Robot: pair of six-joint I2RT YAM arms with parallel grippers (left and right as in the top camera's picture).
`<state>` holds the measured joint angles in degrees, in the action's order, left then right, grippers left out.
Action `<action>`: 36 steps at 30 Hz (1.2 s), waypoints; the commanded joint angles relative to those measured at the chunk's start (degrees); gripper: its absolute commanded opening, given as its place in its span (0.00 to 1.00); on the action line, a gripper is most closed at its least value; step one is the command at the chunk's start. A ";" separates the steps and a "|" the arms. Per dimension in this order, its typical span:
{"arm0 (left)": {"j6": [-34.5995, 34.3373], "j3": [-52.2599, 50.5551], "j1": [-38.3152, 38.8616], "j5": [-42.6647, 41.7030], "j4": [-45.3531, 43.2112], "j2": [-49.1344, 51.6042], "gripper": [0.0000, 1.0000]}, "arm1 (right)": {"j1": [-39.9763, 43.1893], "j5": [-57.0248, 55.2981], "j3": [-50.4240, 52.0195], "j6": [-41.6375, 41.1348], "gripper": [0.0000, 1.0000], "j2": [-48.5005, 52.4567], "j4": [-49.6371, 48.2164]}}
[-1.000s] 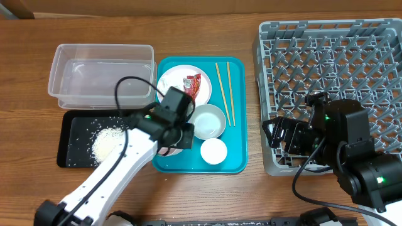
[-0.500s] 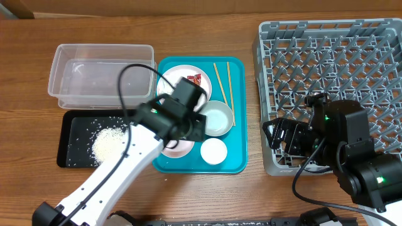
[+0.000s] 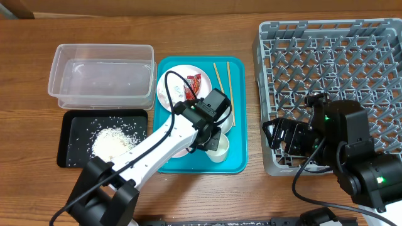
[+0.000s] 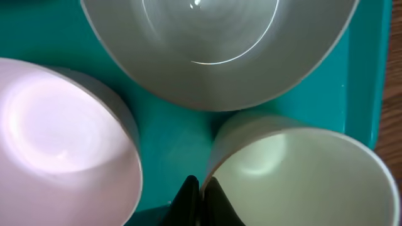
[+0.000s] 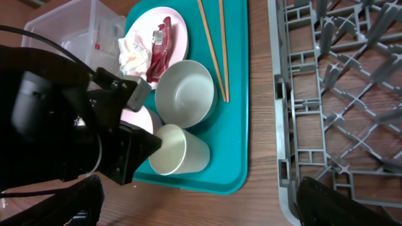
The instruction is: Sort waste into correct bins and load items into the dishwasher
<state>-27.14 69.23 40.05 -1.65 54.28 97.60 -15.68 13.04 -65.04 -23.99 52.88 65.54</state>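
Observation:
My left gripper [image 4: 200, 190] is shut on the rim of the small cup [image 4: 295, 172], which is tipped on its side on the teal tray [image 5: 232, 141]. The cup also shows in the overhead view [image 3: 221, 148] and the right wrist view [image 5: 179, 150]. The pale bowl [image 5: 185, 94] and the pink bowl [image 4: 63, 138] lie right beside it. The large plate [image 5: 169, 19] holds the red wrapper [image 5: 157, 50] and white tissue [image 5: 134, 55]. Two chopsticks [image 3: 223, 94] lie on the tray's right side. My right gripper [image 5: 201, 188] is open and empty beside the grey dish rack [image 3: 333, 63].
The clear tub [image 3: 100, 75] stands at the back left. The black tray [image 3: 78, 125] in front of it holds loose rice [image 3: 110, 141]. My left arm stretches from the front edge across the teal tray. Bare wood lies between the tray and the rack.
My left gripper has moved right across the teal tray, from beside the pink bowl to the cup, and closed on its rim. The cup now lies tipped. The right arm has not moved.

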 commanded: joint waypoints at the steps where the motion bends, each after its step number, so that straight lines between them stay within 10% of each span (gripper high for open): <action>1: -1.64 2.49 -0.33 -1.20 2.71 -1.90 0.04 | 0.44 -0.35 -1.33 -0.04 1.00 -0.20 -0.52; 8: 1.62 9.84 -8.13 -9.01 11.89 -10.71 0.04 | 0.44 -0.24 -1.36 -0.07 0.96 -0.20 -0.63; 21: 24.44 10.10 -34.32 -80.19 11.89 -16.33 0.04 | -0.17 35.47 -1.36 10.43 0.99 -0.04 -17.90; 36: 25.46 10.10 -33.97 -87.06 11.87 -16.33 0.04 | -10.58 39.56 -1.36 5.73 0.91 5.20 -35.39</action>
<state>-3.79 78.83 5.91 -86.41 66.04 81.43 -25.50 51.46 -65.04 -16.84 57.93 31.88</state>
